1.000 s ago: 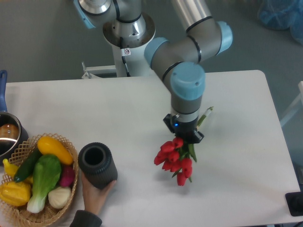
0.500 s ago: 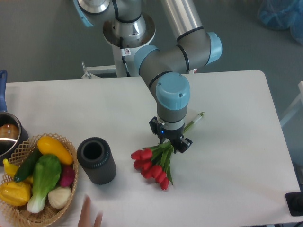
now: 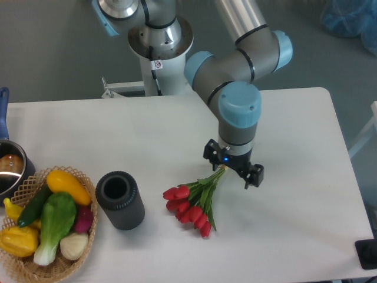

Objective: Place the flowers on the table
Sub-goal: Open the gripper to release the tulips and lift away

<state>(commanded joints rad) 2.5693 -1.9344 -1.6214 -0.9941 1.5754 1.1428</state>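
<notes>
The flowers [image 3: 189, 203], a bunch of red tulips with green stems and leaves, lie flat on the white table [image 3: 294, 206] near its middle front, blooms pointing left and down. My gripper [image 3: 233, 165] hangs over the stem ends at the bunch's upper right. Its jaws stand spread apart and hold nothing. The tips of the stems are partly hidden under the gripper.
A dark ribbed vase [image 3: 120, 200] stands upright left of the flowers. A wicker basket [image 3: 26, 180] of vegetables sits at the front left, with a metal pot [image 3: 9, 168] behind it. A black object [image 3: 366, 253] is at the front right edge.
The gripper carried the flowers left, laid them on the table, then opened and shifted right. A person's hand by the vase has gone from view.
</notes>
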